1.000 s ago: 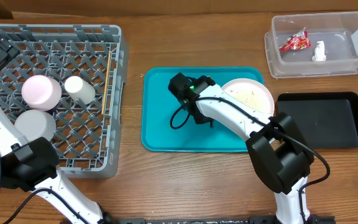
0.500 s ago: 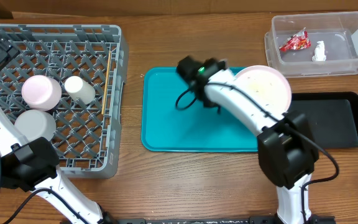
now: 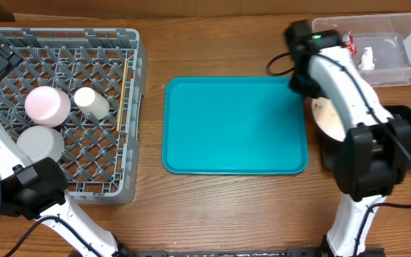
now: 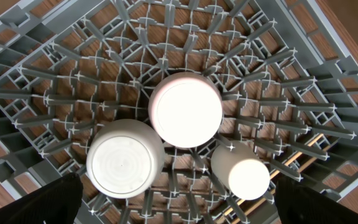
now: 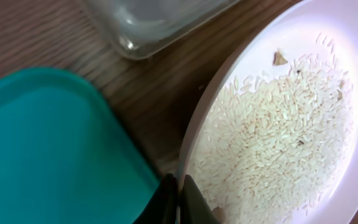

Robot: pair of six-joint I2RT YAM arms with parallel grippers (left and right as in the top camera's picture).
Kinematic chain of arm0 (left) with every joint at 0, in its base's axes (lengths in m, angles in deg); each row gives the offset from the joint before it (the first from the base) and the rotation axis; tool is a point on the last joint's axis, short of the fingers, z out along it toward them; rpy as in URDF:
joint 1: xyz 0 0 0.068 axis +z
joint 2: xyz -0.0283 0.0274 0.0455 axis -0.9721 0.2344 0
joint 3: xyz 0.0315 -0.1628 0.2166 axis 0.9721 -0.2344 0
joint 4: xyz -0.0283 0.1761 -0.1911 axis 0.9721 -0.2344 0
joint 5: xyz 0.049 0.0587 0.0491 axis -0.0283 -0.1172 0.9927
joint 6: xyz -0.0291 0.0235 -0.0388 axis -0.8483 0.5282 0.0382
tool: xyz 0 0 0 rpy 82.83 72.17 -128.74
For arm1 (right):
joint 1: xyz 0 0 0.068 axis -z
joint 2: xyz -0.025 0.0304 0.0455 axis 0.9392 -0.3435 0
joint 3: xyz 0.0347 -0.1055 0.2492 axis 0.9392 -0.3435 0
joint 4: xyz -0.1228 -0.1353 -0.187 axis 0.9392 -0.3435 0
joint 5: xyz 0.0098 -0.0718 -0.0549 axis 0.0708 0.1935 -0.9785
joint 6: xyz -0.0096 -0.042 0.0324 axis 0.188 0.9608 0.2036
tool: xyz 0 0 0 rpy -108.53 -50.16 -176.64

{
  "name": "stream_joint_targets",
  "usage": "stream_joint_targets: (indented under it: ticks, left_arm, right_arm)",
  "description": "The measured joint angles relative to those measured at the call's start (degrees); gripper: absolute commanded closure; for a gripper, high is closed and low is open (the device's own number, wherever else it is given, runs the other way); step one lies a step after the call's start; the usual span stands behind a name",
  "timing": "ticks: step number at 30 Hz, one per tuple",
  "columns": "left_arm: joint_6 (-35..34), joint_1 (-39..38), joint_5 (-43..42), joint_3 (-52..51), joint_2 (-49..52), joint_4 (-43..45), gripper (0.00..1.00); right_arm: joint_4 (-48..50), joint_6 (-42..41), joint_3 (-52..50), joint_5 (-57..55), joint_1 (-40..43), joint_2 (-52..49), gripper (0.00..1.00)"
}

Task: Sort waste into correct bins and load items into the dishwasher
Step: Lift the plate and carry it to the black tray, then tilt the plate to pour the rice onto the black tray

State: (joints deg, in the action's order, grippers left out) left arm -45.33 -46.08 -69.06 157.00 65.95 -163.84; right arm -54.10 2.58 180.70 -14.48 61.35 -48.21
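My right gripper [image 5: 179, 194] is shut on the rim of the large white plate [image 5: 278, 124], which is tilted and covered with white rice scraps [image 5: 272, 134]. From overhead the plate [image 3: 325, 118] hangs at the left end of the black tray [image 3: 398, 139], mostly hidden under the right arm. Behind it, the clear tub [image 3: 398, 71] holds the red wrapper [image 3: 346, 41] and the white tissue [image 3: 366, 58]. My left gripper [image 4: 179, 214] stands open above the grey dish rack [image 3: 130, 107]. In the rack lie a white dish [image 4: 185, 109], a pale bowl [image 4: 124, 158], a small cup [image 4: 241, 171] and chopsticks [image 4: 316, 146].
The teal serving tray [image 3: 234, 125] lies bare in the middle of the wooden table. In the right wrist view its corner [image 5: 55, 149] sits just left of the plate, and the tub's corner [image 5: 160, 25] is above it.
My right arm has carried the plate off the teal tray, rightward and back, to the black tray's left end beside the tub. The left arm has not moved.
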Motion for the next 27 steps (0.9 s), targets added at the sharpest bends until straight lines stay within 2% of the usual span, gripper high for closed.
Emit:
stream_joint_targets:
  ticks: [6,15,27]
  left_arm:
    - [0.0,0.0,-0.02,0.0,0.0,0.0,0.0]
    - [0.0,0.0,0.0,0.0,0.0,0.0,0.0]
    - [0.0,0.0,0.0,0.0,0.0,0.02,0.0]
  right_arm:
    - [1.77,0.0,0.13,7.96,7.85,1.66,0.96]
    - [3.56,1.64,0.13,25.81,20.96,1.66,0.96]
    - [4.31,5.75,0.13,45.86,31.95,2.34,0.96]
